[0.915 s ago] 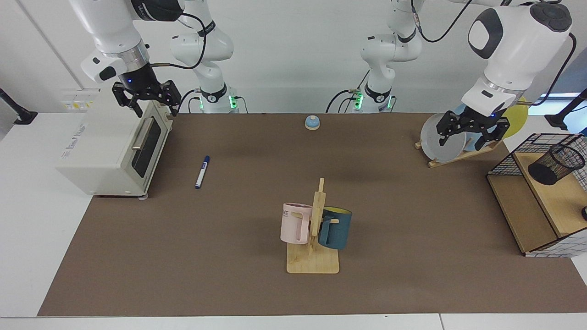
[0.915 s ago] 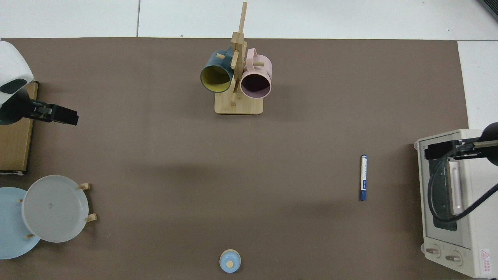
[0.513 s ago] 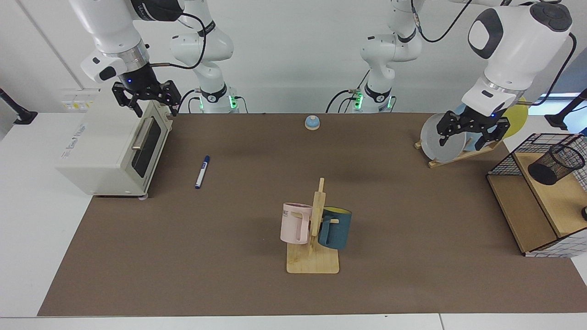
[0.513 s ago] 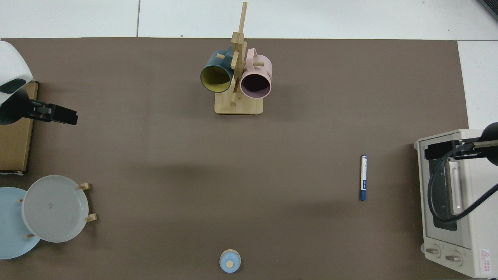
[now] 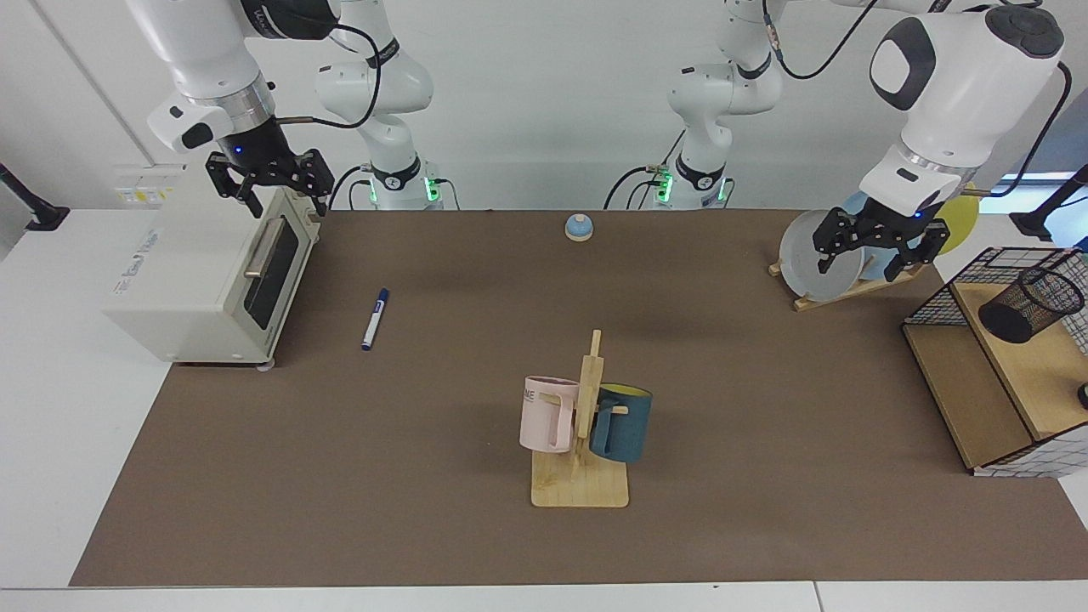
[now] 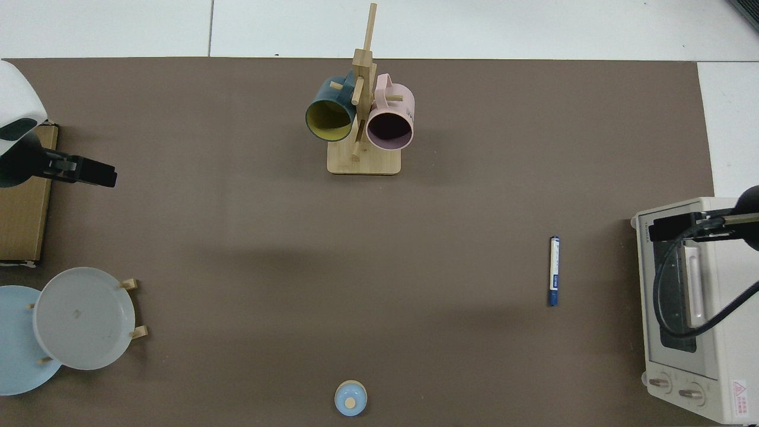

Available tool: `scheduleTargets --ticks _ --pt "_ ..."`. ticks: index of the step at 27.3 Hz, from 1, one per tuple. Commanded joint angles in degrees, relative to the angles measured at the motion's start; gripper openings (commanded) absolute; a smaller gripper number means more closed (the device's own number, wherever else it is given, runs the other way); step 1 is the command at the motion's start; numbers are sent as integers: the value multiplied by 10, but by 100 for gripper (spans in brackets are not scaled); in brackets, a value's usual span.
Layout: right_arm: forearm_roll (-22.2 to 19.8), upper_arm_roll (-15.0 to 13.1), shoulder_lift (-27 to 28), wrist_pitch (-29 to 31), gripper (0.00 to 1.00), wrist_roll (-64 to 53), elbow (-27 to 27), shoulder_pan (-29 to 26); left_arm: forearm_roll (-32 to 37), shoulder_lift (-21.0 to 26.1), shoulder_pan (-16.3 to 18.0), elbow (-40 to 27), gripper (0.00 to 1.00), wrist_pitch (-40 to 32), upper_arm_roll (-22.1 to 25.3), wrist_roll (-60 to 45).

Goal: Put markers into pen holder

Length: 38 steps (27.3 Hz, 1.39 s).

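Observation:
The marker point(image 5: 375, 319) is a slim white pen with blue ends. It lies flat on the brown mat beside the toaster oven, and the top view shows the marker point(image 6: 554, 271) too. The pen holder point(image 5: 1030, 304), a small black mesh cup, sits on the wooden shelf of the wire basket at the far right of the facing view; it is out of the top view. My right gripper point(image 5: 289, 206) point(image 6: 667, 228) hangs open and empty over the oven's top front edge. My left gripper point(image 5: 858, 265) point(image 6: 95, 174) hangs open and empty in front of the plate rack.
A white toaster oven point(image 5: 204, 285) stands beside the marker. A wooden mug tree point(image 5: 582, 442) with a pink mug and a teal mug stands mid-mat. There is a plate rack with plates point(image 5: 820, 265), a wire basket with wooden shelves point(image 5: 990, 374) and a small blue bell point(image 5: 579, 227).
Both grippers have shifted only slightly. The marker and the pen holder have not moved.

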Motion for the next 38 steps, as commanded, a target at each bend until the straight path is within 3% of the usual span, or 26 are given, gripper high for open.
scheduleTargets --ticks 1,8,13,19,27,33,38 --pt "2 4 0 25 100 -12 -8 -3 0 6 3 0 100 23 -1 11" --pt "2 4 9 98 100 -12 -82 -11 0 12 5 3 100 29 -1 11" --pt "3 5 63 184 100 21 -132 -2 0 27 8 4 100 36 0 18" --pt "3 6 128 250 100 40 -146 15 -1 38 32 -20 100 80 0 64" --pt "3 5 140 334 100 44 -238 6 -2 39 34 -54 100 112 -1 63" --pt "6 6 158 360 100 53 -263 10 -3 39 38 -96 100 150 -1 68" --pt "53 5 170 365 100 57 -266 7 -8 36 36 -104 100 145 -3 92"
